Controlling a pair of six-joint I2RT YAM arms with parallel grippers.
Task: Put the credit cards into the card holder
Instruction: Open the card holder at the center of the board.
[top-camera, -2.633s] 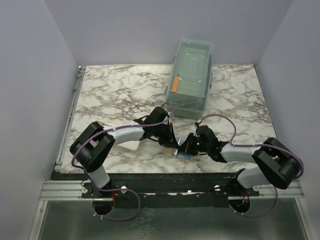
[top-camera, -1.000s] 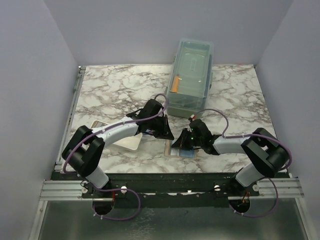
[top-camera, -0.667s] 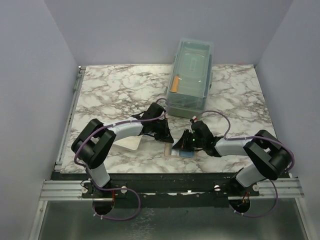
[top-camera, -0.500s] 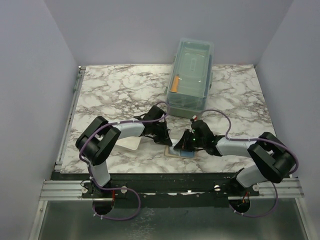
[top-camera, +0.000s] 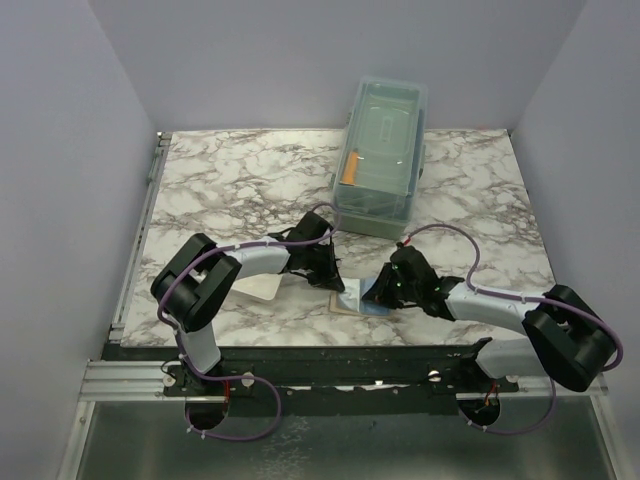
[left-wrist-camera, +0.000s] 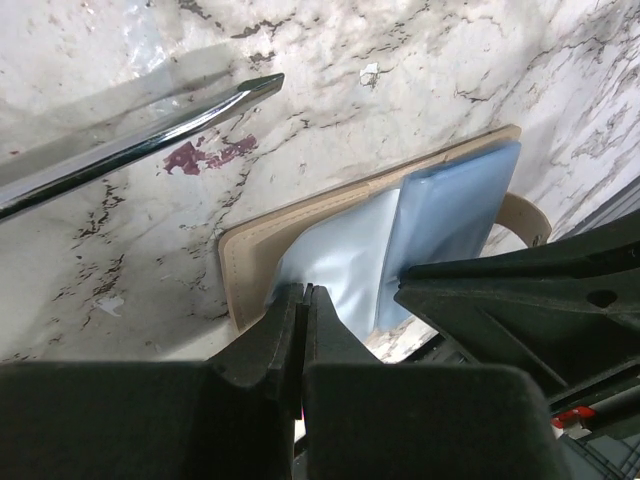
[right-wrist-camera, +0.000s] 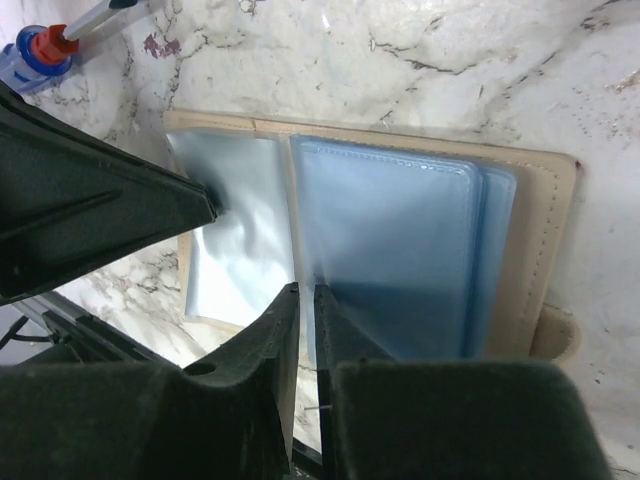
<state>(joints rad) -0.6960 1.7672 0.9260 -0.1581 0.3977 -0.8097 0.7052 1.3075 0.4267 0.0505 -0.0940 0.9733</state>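
Note:
The card holder (top-camera: 352, 303) lies open on the marble near the front edge, tan outside (left-wrist-camera: 262, 243) with light blue lining (right-wrist-camera: 385, 240). My left gripper (top-camera: 333, 282) is shut on its pale blue left flap (left-wrist-camera: 335, 262), and its tips (left-wrist-camera: 303, 291) press together on it. My right gripper (top-camera: 379, 293) is shut on the edge of the darker blue sleeve, with its tips (right-wrist-camera: 305, 291) nearly touching around the thin sheet. The two grippers face each other across the card holder. No credit card shows clearly in any view.
A large translucent lidded box (top-camera: 383, 155) with a short orange stick (top-camera: 347, 172) stands at the back. A white tray (top-camera: 258, 288) lies under my left arm. A screwdriver lies beside the card holder; its shaft (left-wrist-camera: 140, 150) and its red-and-blue handle (right-wrist-camera: 45, 45) both show.
My left gripper has come down onto the card holder. My right gripper has shifted a little to the right, its elbow has swung out, and the pale blue flap now shows spread open.

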